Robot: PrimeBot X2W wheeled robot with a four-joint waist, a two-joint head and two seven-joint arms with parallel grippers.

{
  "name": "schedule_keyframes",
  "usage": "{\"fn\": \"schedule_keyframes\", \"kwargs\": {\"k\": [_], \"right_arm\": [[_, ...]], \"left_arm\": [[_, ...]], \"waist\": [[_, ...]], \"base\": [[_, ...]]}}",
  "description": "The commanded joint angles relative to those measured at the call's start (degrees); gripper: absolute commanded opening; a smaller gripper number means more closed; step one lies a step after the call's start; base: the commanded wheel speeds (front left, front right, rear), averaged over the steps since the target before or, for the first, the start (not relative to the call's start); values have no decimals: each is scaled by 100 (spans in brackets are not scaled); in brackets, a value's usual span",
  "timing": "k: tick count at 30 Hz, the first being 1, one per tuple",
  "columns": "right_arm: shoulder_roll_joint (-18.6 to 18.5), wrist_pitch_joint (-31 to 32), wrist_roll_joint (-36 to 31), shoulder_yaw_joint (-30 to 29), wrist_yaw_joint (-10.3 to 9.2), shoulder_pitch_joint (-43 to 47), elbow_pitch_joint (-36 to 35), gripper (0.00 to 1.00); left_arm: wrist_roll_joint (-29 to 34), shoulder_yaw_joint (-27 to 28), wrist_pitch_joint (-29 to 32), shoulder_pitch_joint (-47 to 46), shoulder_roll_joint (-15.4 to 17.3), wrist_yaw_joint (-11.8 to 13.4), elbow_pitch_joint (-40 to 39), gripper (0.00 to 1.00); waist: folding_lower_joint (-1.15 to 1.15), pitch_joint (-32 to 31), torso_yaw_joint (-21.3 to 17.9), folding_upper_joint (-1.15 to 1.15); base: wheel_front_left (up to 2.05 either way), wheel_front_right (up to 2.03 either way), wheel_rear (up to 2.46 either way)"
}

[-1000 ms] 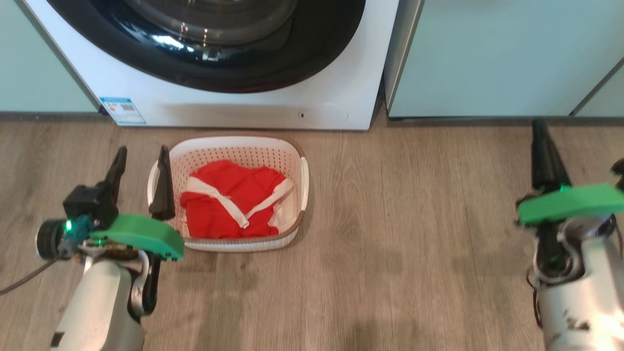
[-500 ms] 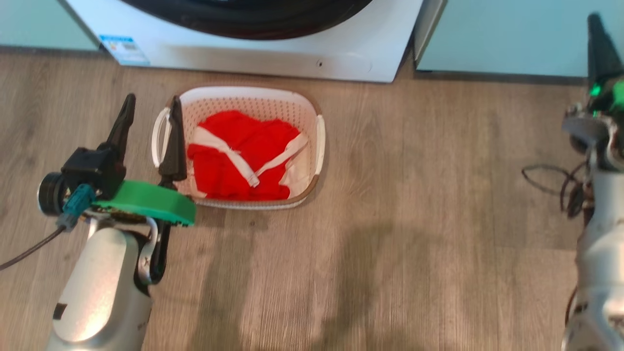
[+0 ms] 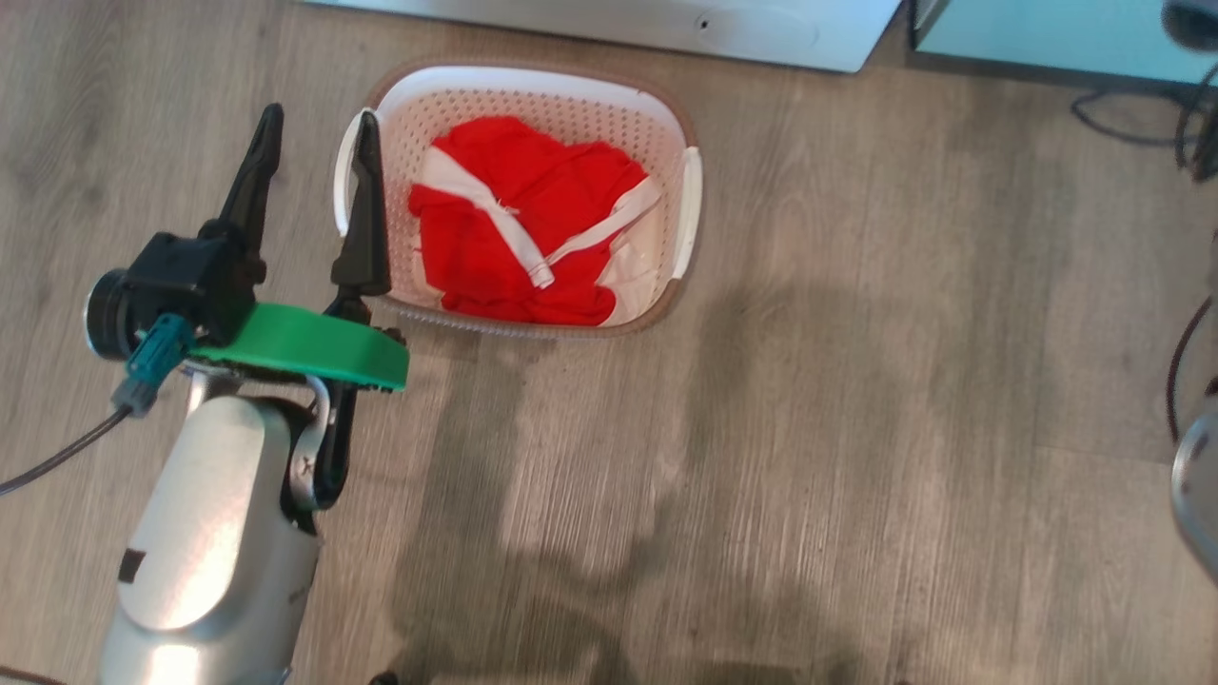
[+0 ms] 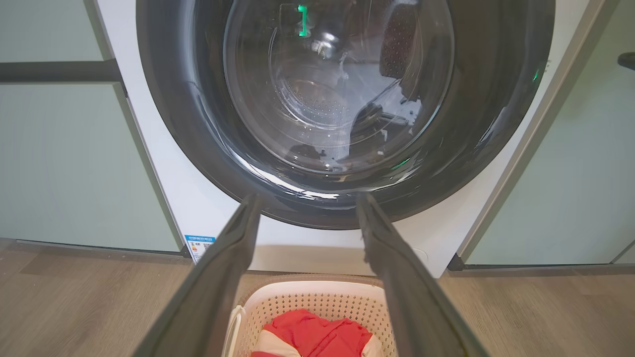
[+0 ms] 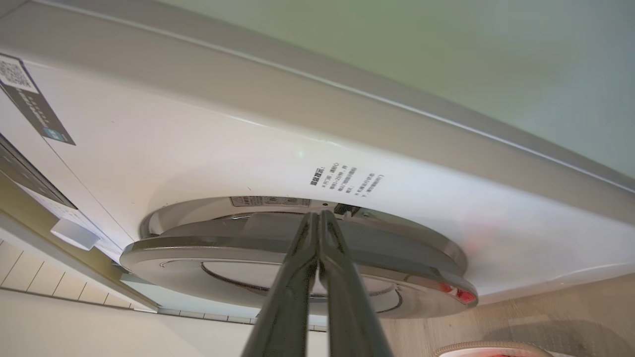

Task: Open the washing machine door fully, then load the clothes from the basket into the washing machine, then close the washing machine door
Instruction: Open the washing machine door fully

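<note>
The cream basket (image 3: 381, 105) stands on the wood floor with the red and white clothes (image 3: 519, 224) heaped inside. My left gripper (image 3: 319, 119) hangs open just left of the basket, its right finger over the left handle. In the left wrist view the open left gripper (image 4: 306, 201) faces the washing machine door (image 4: 337, 99), which stands ajar from the white washing machine (image 4: 198, 218), above the basket (image 4: 317, 300) and clothes (image 4: 317, 334). My right gripper (image 5: 317, 215) is shut, its tips at the gap between the door (image 5: 198, 253) rim and the washing machine (image 5: 248, 148) front.
Pale green cabinets (image 4: 64, 163) flank the machine on both sides. Loose black cables (image 3: 1132, 105) hang from my right arm at the far right. Open wood floor (image 3: 809, 428) spreads right of and in front of the basket.
The head camera has tilted down, so the machine slid off the top of the picture. My right gripper moved out of the head view. The left gripper stays open beside the basket.
</note>
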Motion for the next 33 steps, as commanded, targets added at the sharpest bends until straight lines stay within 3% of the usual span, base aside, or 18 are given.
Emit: {"fn": "schedule_keyframes", "kwargs": {"k": [1, 14, 33], "right_arm": [[11, 97, -84, 115, 1, -352, -106, 0], [148, 325, -533, 227, 1, -1740, 761, 0], [32, 866, -497, 1, 1, -2469, 1721, 0]], "left_arm": [[66, 145, -68, -193, 103, 15, -218, 100], [119, 95, -115, -473, -78, -70, -227, 100], [355, 208, -122, -526, -325, -240, -326, 100]], "waist": [[-1, 121, 111, 0], [-1, 575, 389, 0], [-1, 835, 556, 0]], "base": [[0, 0, 0], [0, 0, 0], [0, 0, 0]]}}
